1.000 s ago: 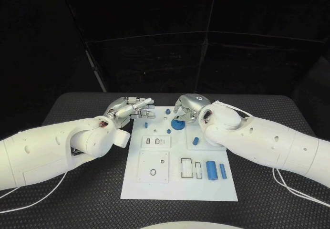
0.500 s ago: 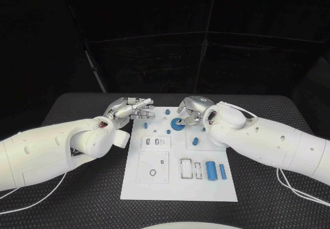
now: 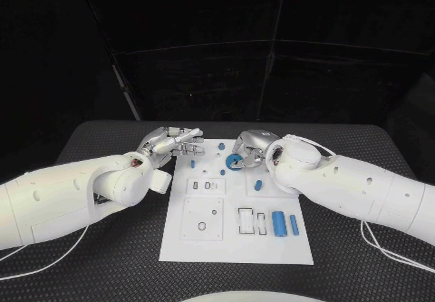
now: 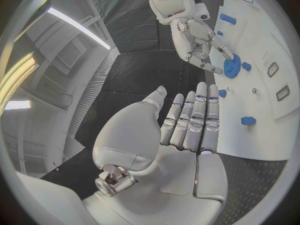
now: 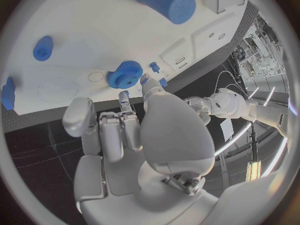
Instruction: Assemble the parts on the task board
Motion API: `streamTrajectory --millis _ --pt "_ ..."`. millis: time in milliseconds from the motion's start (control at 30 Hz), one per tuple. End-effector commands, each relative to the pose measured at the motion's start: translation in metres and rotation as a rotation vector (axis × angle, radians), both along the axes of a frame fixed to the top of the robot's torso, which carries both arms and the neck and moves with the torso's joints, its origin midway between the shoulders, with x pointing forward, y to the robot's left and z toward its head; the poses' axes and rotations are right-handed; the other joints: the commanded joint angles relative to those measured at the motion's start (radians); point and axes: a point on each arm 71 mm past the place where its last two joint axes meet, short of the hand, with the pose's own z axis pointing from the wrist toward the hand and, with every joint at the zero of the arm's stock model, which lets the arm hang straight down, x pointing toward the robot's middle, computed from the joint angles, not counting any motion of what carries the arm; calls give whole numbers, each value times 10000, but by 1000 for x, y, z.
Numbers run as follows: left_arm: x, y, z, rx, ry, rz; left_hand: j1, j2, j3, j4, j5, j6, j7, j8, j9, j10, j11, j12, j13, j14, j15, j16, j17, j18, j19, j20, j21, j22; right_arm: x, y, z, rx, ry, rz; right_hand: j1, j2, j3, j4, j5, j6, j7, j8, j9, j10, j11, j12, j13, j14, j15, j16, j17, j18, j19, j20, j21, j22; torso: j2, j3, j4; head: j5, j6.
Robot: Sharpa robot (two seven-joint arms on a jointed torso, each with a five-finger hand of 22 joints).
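The white task board [image 3: 236, 245] lies in the middle of the table. A blue gear [image 3: 234, 162] sits flat near its far end, also visible in the right wrist view [image 5: 127, 75] and the left wrist view [image 4: 232, 65]. My right hand [image 3: 253, 148] hangs over the gear, and its thumb and a fingertip [image 5: 145, 80] pinch the gear's rim. My left hand [image 3: 172, 144] hovers at the board's far left corner, its fingers [image 4: 197, 117] straight, side by side and holding nothing. Small blue pieces [image 3: 258, 185] [image 3: 221, 147] lie close to the gear.
Two blue cylinders [image 3: 279, 224] [image 3: 293, 225] lie side by side at the board's near right. White slotted blocks [image 3: 205, 186] [image 3: 202, 220] take up the board's left half. Black matting [image 3: 109, 264] surrounds the board.
My right hand has shifted a little toward the near right and the gear has crept slightly toward the far end. The left hand has stayed put.
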Motion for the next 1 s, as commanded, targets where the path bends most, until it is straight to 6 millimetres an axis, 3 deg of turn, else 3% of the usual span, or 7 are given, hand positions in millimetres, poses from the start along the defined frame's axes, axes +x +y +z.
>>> streamTrajectory --millis 33,700,1000 --pt "0 -2 2 -72 -129 -134 -74 -52 7 -27 16 69 396 37 -1 50 36 36 -10 77 -2 -54 -9 139 70 33 -26 -10 0 2 -1 -66 146 138 -36 73 17 34 -12 -1 -2 -19 13 205 71 -29 1416 1057 74 58 2547 -137 2 86 0 -8 1 -2 -3 -4 -18" --pt "1 -2 2 -69 -115 -143 -85 -57 10 -27 16 62 406 28 -5 45 43 24 -12 81 2 -66 -14 137 73 33 -31 -17 4 -2 -9 -538 136 68 356 113 161 -206 22 50 -3 -23 40 186 68 -43 1412 1058 75 59 2552 -132 -18 94 -4 -23 -10 3 -4 7 -110" --pt "1 -2 1 -68 -108 -149 -85 -57 10 -27 16 62 406 28 -5 45 43 24 -12 81 2 -66 -14 137 73 33 -31 -17 4 -2 -11 -716 33 178 972 344 514 -751 -42 333 -36 81 92 269 32 41 1547 1069 46 75 2603 -141 3 73 30 35 -3 4 -5 -5 -131"
